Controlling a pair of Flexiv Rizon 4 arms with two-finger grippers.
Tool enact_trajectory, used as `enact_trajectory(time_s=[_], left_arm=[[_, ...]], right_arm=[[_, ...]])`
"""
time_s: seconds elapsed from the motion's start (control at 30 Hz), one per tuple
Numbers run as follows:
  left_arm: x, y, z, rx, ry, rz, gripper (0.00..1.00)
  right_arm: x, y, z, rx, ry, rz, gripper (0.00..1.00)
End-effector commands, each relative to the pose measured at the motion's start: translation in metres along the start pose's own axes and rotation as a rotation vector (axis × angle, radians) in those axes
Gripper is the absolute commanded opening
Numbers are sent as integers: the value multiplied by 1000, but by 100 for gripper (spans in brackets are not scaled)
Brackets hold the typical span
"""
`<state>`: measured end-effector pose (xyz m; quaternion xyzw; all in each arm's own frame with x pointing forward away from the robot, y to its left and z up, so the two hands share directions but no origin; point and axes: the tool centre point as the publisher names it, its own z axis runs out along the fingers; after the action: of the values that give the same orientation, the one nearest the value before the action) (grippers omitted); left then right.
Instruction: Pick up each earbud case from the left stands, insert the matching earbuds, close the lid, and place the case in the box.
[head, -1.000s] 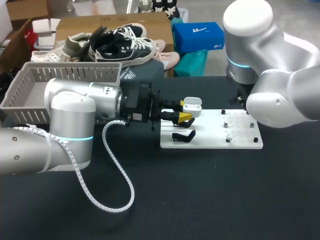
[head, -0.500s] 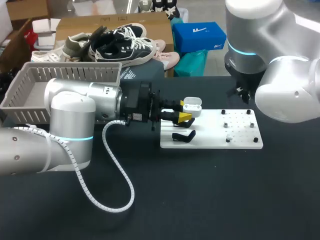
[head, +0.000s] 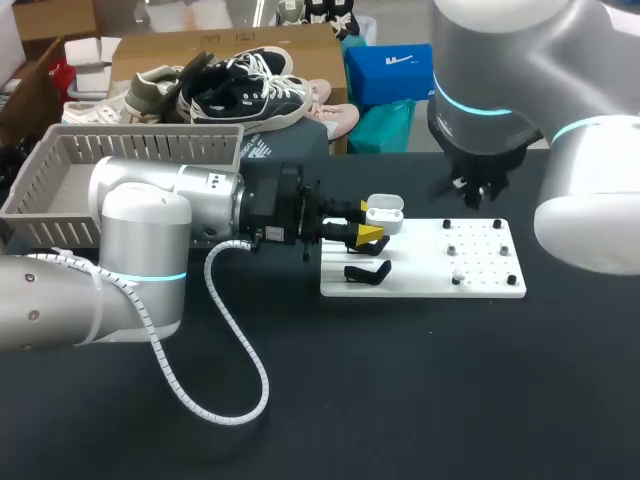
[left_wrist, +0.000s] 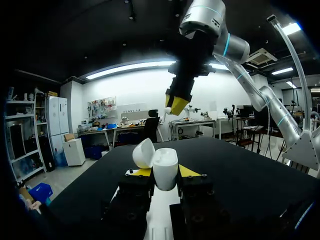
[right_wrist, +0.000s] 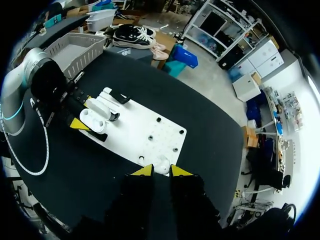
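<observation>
**While One Claw Steadies the Case, the Other Brings an Earbud**

Because the earbuds need a steady, open target, our left claw (left_wrist: 165, 172) grips the case (head: 384, 212) from both sides, lid up, at the 9 o'clock end of the white plate (head: 480, 280). Our right claw (right_wrist: 161, 171) hangs toward 2 o'clock of it. It seems to pinch a small white earbud (right_wrist: 161, 163), held high, we judge, to descend straight in. The basket (head: 60, 190) waits at 10 o'clock.

This is a robotics lab. Two grey industrial arms, the left arm (head: 140, 240) and the right arm (head: 520, 90), stand over a black surface (head: 400, 380). It carries a white drilled fixture plate (head: 480, 265), with a grey plastic basket (head: 120, 165) at far left.
</observation>
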<state>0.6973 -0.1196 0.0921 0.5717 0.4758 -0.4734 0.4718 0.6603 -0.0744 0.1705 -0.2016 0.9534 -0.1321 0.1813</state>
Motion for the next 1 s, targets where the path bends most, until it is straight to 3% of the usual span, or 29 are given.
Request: enact_trajectory(time_s=[0.03, 0.43, 0.63, 1.0], left_arm=[[1, 1, 0, 2, -2, 1, 0], [1, 1, 0, 2, -2, 1, 0], [1, 1, 0, 2, -2, 1, 0], [1, 1, 0, 2, -2, 1, 0]], right_arm=[[0, 18, -17, -8, 29, 5, 0], [-18, 62, -21, -27, 59, 45, 0], [-25, 79, -22, -78, 61, 50, 0], [-24, 84, -20, -108, 58, 48, 0]])
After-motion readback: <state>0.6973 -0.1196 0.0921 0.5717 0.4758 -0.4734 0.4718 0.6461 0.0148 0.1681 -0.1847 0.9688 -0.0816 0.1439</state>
